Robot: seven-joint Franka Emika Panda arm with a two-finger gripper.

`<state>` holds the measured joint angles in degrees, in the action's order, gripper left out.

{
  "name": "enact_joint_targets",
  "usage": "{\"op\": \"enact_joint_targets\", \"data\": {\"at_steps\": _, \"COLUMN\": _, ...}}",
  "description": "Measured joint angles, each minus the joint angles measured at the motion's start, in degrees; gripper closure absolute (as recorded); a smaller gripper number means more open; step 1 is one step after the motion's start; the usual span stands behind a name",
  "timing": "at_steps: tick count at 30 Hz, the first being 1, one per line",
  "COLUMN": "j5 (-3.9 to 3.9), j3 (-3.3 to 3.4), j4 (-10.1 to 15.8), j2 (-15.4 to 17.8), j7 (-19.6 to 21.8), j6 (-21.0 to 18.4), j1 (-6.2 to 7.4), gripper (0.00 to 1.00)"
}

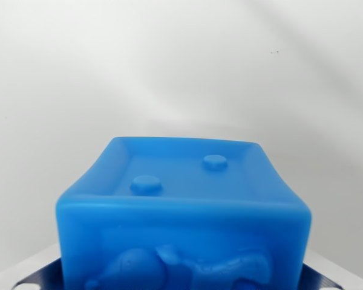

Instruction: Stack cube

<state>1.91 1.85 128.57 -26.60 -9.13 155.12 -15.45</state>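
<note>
Wrist view: blue cube (181, 211) fills lower centre, two raised studs on top, relief figure on near face.
Gripper: fingertips partly visible at bottom corners; grip cannot tell.
Handling: likely light, slightly soft, rubbery; take flat opposite sides.

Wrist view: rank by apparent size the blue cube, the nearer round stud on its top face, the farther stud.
1. blue cube, by far the largest.
2. nearer stud.
3. farther stud, looks slightly smaller, though that may only be distance from the camera.
</note>
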Motion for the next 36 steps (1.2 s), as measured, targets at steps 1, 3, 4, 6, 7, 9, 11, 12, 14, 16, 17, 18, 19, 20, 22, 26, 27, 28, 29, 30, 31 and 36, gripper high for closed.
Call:
{"op": "enact_joint_targets", "data": {"at_steps": 1, "j5": -0.01, "j3": 0.02, "j4": 0.05, "j2": 0.3, "j7": 0.0, "j6": -0.22, "j1": 0.01, "gripper": 1.0}}
{"op": "enact_joint_targets", "data": {"at_steps": 3, "j5": -0.02, "j3": 0.05, "j4": 0.15, "j2": 0.78, "j7": 0.01, "j6": -0.59, "j1": 0.02, "gripper": 1.0}}
{"op": "enact_joint_targets", "data": {"at_steps": 4, "j5": -0.03, "j3": 0.06, "j4": 0.23, "j2": 1.15, "j7": 0.01, "j6": -0.9, "j1": 0.03, "gripper": 1.0}}
{"op": "enact_joint_targets", "data": {"at_steps": 6, "j5": -0.05, "j3": 0.09, "j4": 0.39, "j2": 1.85, "j7": 0.03, "j6": -1.47, "j1": 0.05, "gripper": 1.0}}
{"op": "enact_joint_targets", "data": {"at_steps": 7, "j5": -0.06, "j3": 0.11, "j4": 0.45, "j2": 2.24, "j7": 0.04, "j6": -1.78, "j1": 0.06, "gripper": 1.0}}
{"op": "enact_joint_targets", "data": {"at_steps": 9, "j5": -0.09, "j3": 0.14, "j4": 0.54, "j2": 2.88, "j7": 0.05, "j6": -2.29, "j1": 0.09, "gripper": 1.0}}
{"op": "enact_joint_targets", "data": {"at_steps": 11, "j5": -0.12, "j3": 0.18, "j4": 0.63, "j2": 3.63, "j7": 0.06, "j6": -2.89, "j1": 0.11, "gripper": 1.0}}
{"op": "enact_joint_targets", "data": {"at_steps": 12, "j5": -0.13, "j3": 0.19, "j4": 0.66, "j2": 4.02, "j7": 0.07, "j6": -3.22, "j1": 0.13, "gripper": 1.0}}
{"op": "enact_joint_targets", "data": {"at_steps": 14, "j5": -0.16, "j3": 0.24, "j4": 0.74, "j2": 4.76, "j7": 0.09, "j6": -3.89, "j1": 0.17, "gripper": 1.0}}
{"op": "enact_joint_targets", "data": {"at_steps": 16, "j5": -0.19, "j3": 0.29, "j4": 0.8, "j2": 5.52, "j7": 0.11, "j6": -4.57, "j1": 0.22, "gripper": 1.0}}
{"op": "enact_joint_targets", "data": {"at_steps": 17, "j5": -0.2, "j3": 0.31, "j4": 0.84, "j2": 5.9, "j7": 0.11, "j6": -4.88, "j1": 0.24, "gripper": 1.0}}
{"op": "enact_joint_targets", "data": {"at_steps": 18, "j5": -0.22, "j3": 0.33, "j4": 0.88, "j2": 6.28, "j7": 0.12, "j6": -5.25, "j1": 0.25, "gripper": 1.0}}
{"op": "enact_joint_targets", "data": {"at_steps": 19, "j5": -0.23, "j3": 0.34, "j4": 0.89, "j2": 6.47, "j7": 0.13, "j6": -5.44, "j1": 0.25, "gripper": 1.0}}
{"op": "enact_joint_targets", "data": {"at_steps": 20, "j5": -0.25, "j3": 0.36, "j4": 0.93, "j2": 6.89, "j7": 0.14, "j6": -5.82, "j1": 0.26, "gripper": 1.0}}
{"op": "enact_joint_targets", "data": {"at_steps": 22, "j5": -0.29, "j3": 0.4, "j4": 1.0, "j2": 7.75, "j7": 0.17, "j6": -6.62, "j1": 0.27, "gripper": 1.0}}
{"op": "enact_joint_targets", "data": {"at_steps": 26, "j5": -0.36, "j3": 0.45, "j4": 1.06, "j2": 9.23, "j7": 0.23, "j6": -7.98, "j1": 0.29, "gripper": 1.0}}
{"op": "enact_joint_targets", "data": {"at_steps": 27, "j5": -0.39, "j3": 0.46, "j4": 1.06, "j2": 9.7, "j7": 0.24, "j6": -8.44, "j1": 0.29, "gripper": 1.0}}
{"op": "enact_joint_targets", "data": {"at_steps": 28, "j5": -0.42, "j3": 0.47, "j4": 1.06, "j2": 10.14, "j7": 0.26, "j6": -8.89, "j1": 0.3, "gripper": 1.0}}
{"op": "enact_joint_targets", "data": {"at_steps": 29, "j5": -0.44, "j3": 0.48, "j4": 1.07, "j2": 10.57, "j7": 0.27, "j6": -9.3, "j1": 0.3, "gripper": 1.0}}
{"op": "enact_joint_targets", "data": {"at_steps": 30, "j5": -0.47, "j3": 0.49, "j4": 1.06, "j2": 10.98, "j7": 0.29, "j6": -9.71, "j1": 0.3, "gripper": 1.0}}
{"op": "enact_joint_targets", "data": {"at_steps": 31, "j5": -0.5, "j3": 0.5, "j4": 1.07, "j2": 11.43, "j7": 0.31, "j6": -10.16, "j1": 0.3, "gripper": 1.0}}
{"op": "enact_joint_targets", "data": {"at_steps": 36, "j5": -0.61, "j3": 0.55, "j4": 1.26, "j2": 13.31, "j7": 0.54, "j6": -11.6, "j1": 0.3, "gripper": 1.0}}
